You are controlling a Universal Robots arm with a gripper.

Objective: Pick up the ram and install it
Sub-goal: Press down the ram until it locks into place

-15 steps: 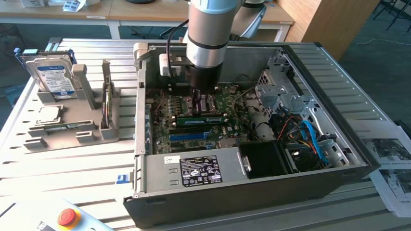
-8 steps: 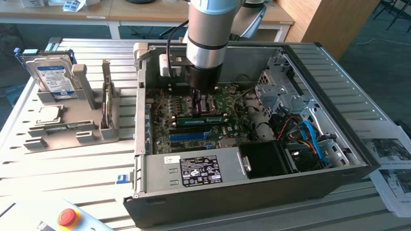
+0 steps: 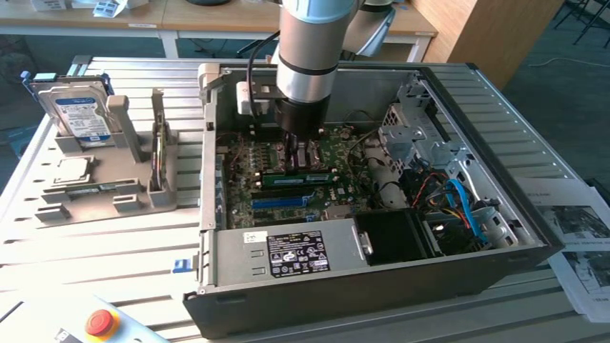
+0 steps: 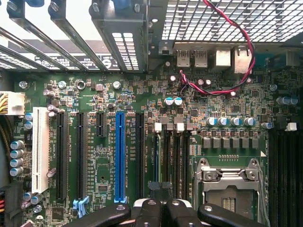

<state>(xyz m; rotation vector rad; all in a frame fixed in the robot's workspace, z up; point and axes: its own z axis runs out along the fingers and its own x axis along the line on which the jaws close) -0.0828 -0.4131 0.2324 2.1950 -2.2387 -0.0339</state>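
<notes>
The ram [image 3: 297, 174] is a thin green stick standing on its long edge in a slot of the motherboard [image 3: 329, 146] inside the open PC case. My gripper [image 3: 297, 158] hangs straight down over it with its fingertips shut, right at the ram's top edge. I cannot tell whether they touch it. In the wrist view the black fingers [image 4: 149, 210] are pressed together above the memory slots. The ram [image 4: 156, 158] shows there as a thin line, edge-on, beside the long blue slot [image 4: 120, 156].
The case walls [image 3: 208, 164] and the drive cage [image 3: 415, 132] box the arm in. A power supply [image 3: 286, 254] fills the case's near side, with blue cables [image 3: 464, 207] to the exterior view's right. Outside, a grey stand [image 3: 105, 193] holds a hard drive [image 3: 81, 114]. A red stop button [image 3: 102, 323] sits in front.
</notes>
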